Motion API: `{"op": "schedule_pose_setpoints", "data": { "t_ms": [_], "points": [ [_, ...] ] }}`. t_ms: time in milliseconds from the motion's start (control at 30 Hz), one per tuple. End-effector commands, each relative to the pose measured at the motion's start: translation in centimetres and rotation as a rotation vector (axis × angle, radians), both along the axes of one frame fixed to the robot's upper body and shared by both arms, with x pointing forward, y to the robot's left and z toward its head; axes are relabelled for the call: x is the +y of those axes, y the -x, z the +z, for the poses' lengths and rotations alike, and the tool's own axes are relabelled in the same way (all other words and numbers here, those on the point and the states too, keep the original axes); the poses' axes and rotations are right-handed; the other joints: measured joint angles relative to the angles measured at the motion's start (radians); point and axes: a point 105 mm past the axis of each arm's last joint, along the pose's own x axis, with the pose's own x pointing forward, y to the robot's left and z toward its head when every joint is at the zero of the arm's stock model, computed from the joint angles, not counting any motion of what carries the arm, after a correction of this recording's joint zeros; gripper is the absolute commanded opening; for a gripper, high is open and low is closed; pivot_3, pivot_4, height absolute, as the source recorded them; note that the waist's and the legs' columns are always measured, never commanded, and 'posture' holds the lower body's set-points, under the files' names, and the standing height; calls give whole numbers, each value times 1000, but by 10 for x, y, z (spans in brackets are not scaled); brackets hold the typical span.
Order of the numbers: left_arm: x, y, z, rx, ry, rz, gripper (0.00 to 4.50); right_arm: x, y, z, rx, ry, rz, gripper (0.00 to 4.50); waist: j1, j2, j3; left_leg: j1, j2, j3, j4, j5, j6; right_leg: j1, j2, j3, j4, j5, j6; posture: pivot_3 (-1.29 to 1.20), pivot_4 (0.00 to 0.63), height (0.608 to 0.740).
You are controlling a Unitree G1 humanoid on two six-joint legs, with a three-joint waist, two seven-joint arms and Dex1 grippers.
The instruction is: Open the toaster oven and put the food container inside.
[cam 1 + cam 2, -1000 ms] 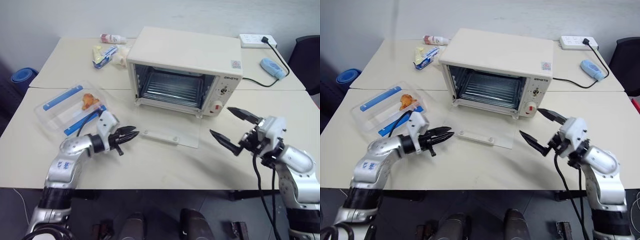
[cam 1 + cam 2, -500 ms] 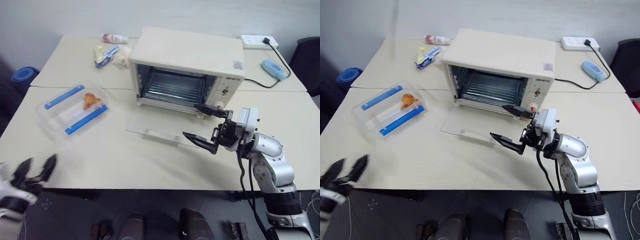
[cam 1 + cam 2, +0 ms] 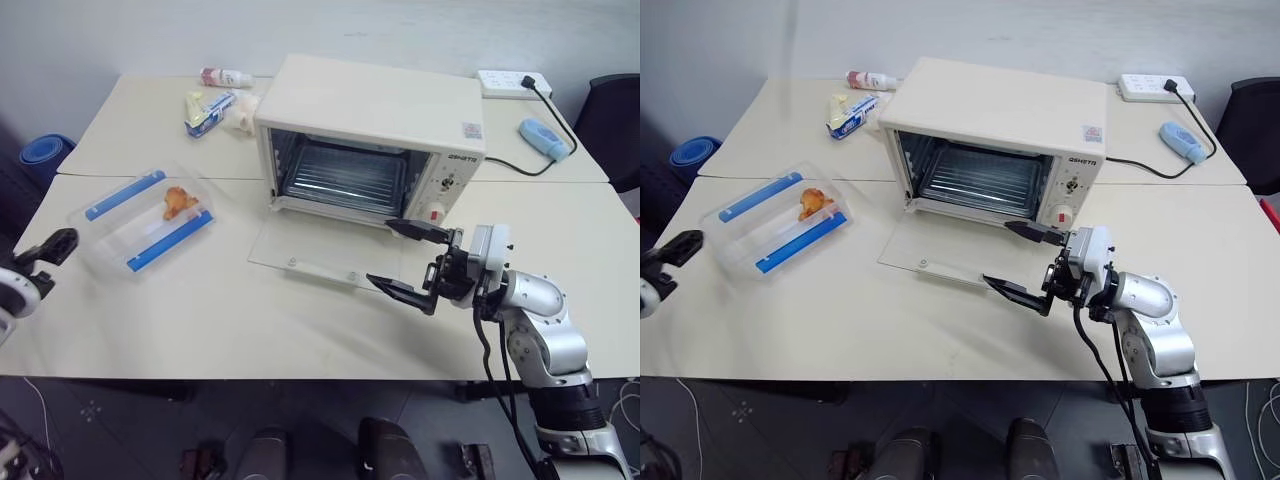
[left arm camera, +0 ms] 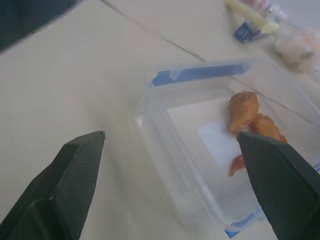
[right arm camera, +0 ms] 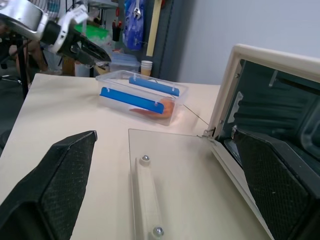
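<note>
step: grasp clear rectangular blue-clipped plastic food container (image 3: 143, 217) | both claws wide, empty | left claw (image 4: 165, 165) should straddle its end squarely

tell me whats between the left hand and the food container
Nothing: bare tabletop between the left hand and the food container, seen from the head camera.

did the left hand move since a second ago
Yes. The left hand swung out from the table in front of the toaster oven to the table's left edge, beyond the food container.
</note>
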Motion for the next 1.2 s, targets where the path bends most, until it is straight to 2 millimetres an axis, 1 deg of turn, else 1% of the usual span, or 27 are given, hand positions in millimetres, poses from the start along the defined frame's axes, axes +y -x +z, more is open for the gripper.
{"op": "schedule_pose_setpoints", "data": {
  "t_ms": [33, 100, 200, 367, 500, 533, 600, 700, 800, 900, 967, 1033, 1100, 1200],
  "points": [
    [2, -18, -7, 70, 15, 13, 4485, -2, 8, 9, -55, 2, -11, 4500, 2, 0, 0, 0, 0, 0, 0, 0, 0, 0, 0, 0, 0, 0, 0, 0, 150, 740],
    [2, -24, -12, 109, 15, 7, 4485, -3, 10, 8, -53, 3, -20, 4500, 1, 0, 0, 0, 0, 1, 0, 0, 0, 0, 0, 0, 0, 0, 0, 0, 150, 740],
    [4, -27, -16, 138, 3, 2, 3901, -5, 12, 7, -53, 1, -44, 4500, -2, 0, 0, 0, 0, 2, 0, 0, 0, -1, 0, 0, 0, 0, 0, 0, 150, 740],
    [7, -26, -14, 121, -51, 0, 2325, -8, 12, 6, -54, 3, -82, 4500, 0, 0, 0, -1, 1, 2, 0, 0, -1, -1, 0, 0, 0, 0, 0, 0, 150, 740],
    [17, -22, -11, 115, -88, 44, 1056, -9, 12, 1, -53, 8, -101, 4500, 1, 0, 0, 0, 1, 2, 0, 0, -1, -1, 0, 0, 0, 0, 0, 0, 150, 740],
    [18, -21, -9, 106, -91, 47, 773, -9, 12, 1, -53, 9, -104, 4500, 2, 0, 0, 0, 1, 2, 0, 0, -1, -1, 0, 0, 0, 0, 0, 0, 150, 740],
    [19, -21, -3, 84, -85, 44, 398, -11, 12, 0, -52, 13, -111, 4500, 1, 0, 0, 0, 1, 2, 1, 0, -1, -1, 0, 0, 0, 0, 0, 0, 150, 740],
    [10, -22, 13, 32, -73, -36, 336, -16, 9, -2, -52, 30, -134, 4500, 2, 0, 0, 0, 1, 2, 1, 0, -1, -1, 0, 0, 0, 0, 0, 0, 150, 740],
    [-1, -19, 27, 32, -119, -145, 317, -23, 8, -3, -50, 42, -161, 4500, 2, -1, 0, -1, 1, 2, 1, 0, -1, -1, 0, 0, 0, 0, 0, 0, 150, 740],
    [-20, -18, 43, 32, -159, -279, 317, -30, 8, -3, -45, 53, -186, 4500, 4, -1, 0, -2, 1, 2, 1, 0, -1, -2, 0, 0, 0, 0, 0, 0, 150, 740],
    [-43, -18, 53, 39, -206, -401, 317, -36, 8, -3, -40, 56, -211, 4500, 8, -1, 0, -2, 1, 2, 1, 0, -1, -2, 0, 0, 0, 0, 0, 0, 150, 740],
    [-71, -20, 60, 43, -232, -526, 317, -43, 9, -5, -35, 63, -242, 4500, 12, -1, 0, -2, 0, 2, 1, 0, -1, -1, -1, 0, 0, 0, 0, 0, 150, 740],
    [-97, -22, 60, 59, -239, -624, 317, -48, 10, -6, -31, 67, -266, 4500, 15, -1, 0, -2, 0, 2, 2, 0, -1, -1, -1, 1, 0, 0, 0, 0, 150, 740],
    [-123, -26, 60, 69, -245, -716, 317, -53, 11, -7, -28, 71, -293, 4500, 10, -1, 0, -2, 0, 2, 2, 0, -1, -1, -1, 1, 1, 0, 0, 0, 150, 740]
  ]
}}
